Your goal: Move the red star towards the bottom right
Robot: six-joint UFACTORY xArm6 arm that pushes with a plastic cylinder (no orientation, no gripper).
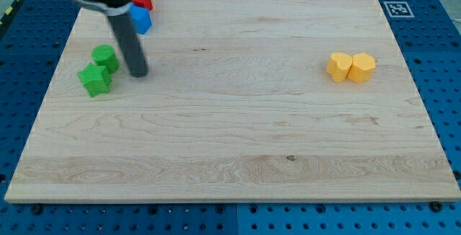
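A red block (144,1) sits at the view's top left of the wooden board (230,141), partly hidden by the rod, so its shape is unclear. A blue block (141,20) touches it just below. My tip (139,74) rests on the board below the blue block and just right of two green blocks, apart from them.
A green star-like block (95,79) and a green rounded block (106,58) sit together at the left. A yellow heart-shaped block (338,67) and a yellow hexagonal block (361,68) touch each other at the right. A marker tag (395,9) lies off the board's top right corner.
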